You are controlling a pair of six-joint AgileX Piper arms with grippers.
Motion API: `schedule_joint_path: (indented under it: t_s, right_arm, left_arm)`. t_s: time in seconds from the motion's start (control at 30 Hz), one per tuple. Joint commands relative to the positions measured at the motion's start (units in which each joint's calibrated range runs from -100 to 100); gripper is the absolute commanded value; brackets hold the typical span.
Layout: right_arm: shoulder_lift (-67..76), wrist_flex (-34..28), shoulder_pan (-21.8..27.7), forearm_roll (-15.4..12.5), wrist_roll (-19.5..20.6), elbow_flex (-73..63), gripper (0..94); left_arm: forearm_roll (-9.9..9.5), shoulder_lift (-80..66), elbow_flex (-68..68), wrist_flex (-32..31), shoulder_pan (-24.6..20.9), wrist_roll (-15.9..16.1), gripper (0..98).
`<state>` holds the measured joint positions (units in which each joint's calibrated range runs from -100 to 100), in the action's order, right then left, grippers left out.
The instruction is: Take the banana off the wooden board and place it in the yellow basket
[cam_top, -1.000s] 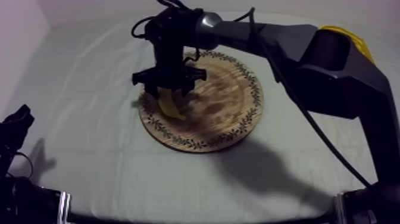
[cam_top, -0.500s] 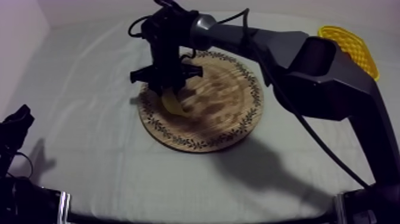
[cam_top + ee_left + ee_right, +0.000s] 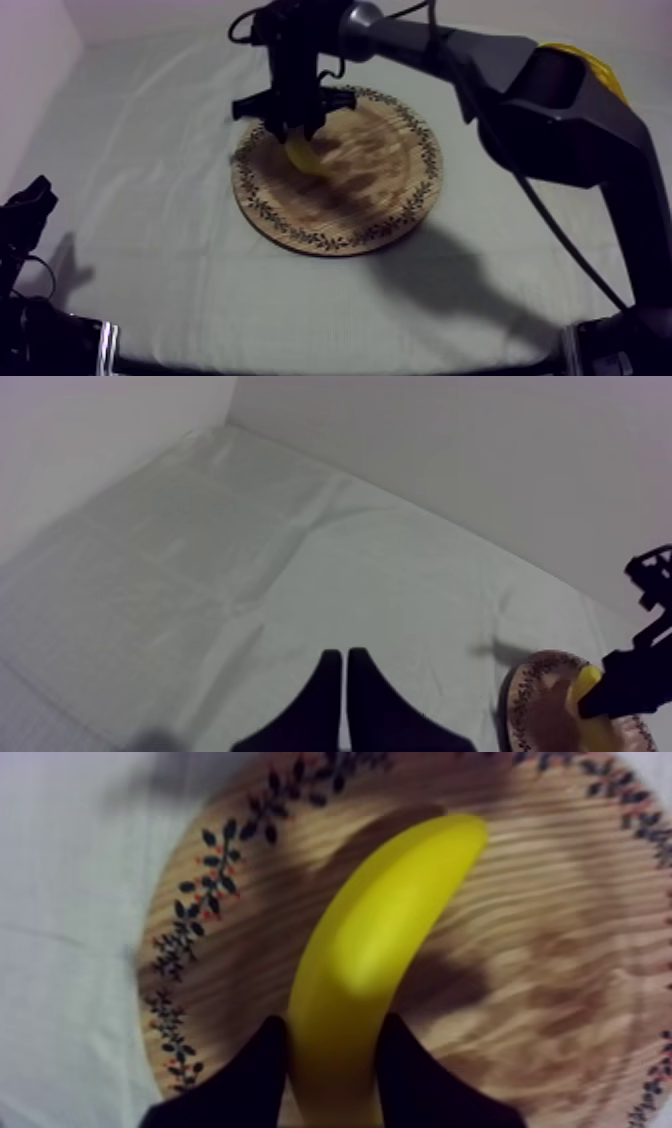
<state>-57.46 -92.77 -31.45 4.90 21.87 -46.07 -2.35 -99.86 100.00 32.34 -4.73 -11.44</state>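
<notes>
Left hand (image 3: 345,656): fingers pressed together, empty, well left of wooden board (image 3: 340,200). Right hand (image 3: 297,125): clamped on banana (image 3: 303,155) over board's far-left part; lift step likely in hand. Next: carry right of board to yellow basket (image 3: 598,62), release inside. Basket mostly hidden behind arm; banana-to-board clearance unclear.

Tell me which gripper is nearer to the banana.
Right. The right gripper is shut on the banana over the wooden board. The left gripper, shut on nothing, sits far from it at the table's left side.
</notes>
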Motion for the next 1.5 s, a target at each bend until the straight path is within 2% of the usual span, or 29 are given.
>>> schedule_joint_path:
  t_s: [0.0,0.37,0.93,1.17,1.47]
  right_arm:
    - [2.8,-0.2,0.7,-0.2,-0.5,0.7,21.5]
    - [18.9,-2.6,7.8,0.5,-4.3,6.7,20.7]
    - [36.0,-1.7,27.7,1.9,-10.5,19.7,20.1]
    - [40.4,3.2,32.9,2.8,-12.0,31.0,21.3]
    - [43.0,10.4,36.4,4.6,-11.6,44.6,26.3]
  left_arm:
    - [-0.02,0.0,0.0,0.0,0.0,0.0,0.1]
    - [-0.02,0.0,0.0,0.0,0.0,0.0,0.1]
    - [-0.02,0.0,0.0,0.0,0.0,0.0,0.1]
    - [-0.02,0.0,0.0,0.0,0.0,0.0,0.1]
    - [-0.02,0.0,0.0,0.0,0.0,0.0,0.1]
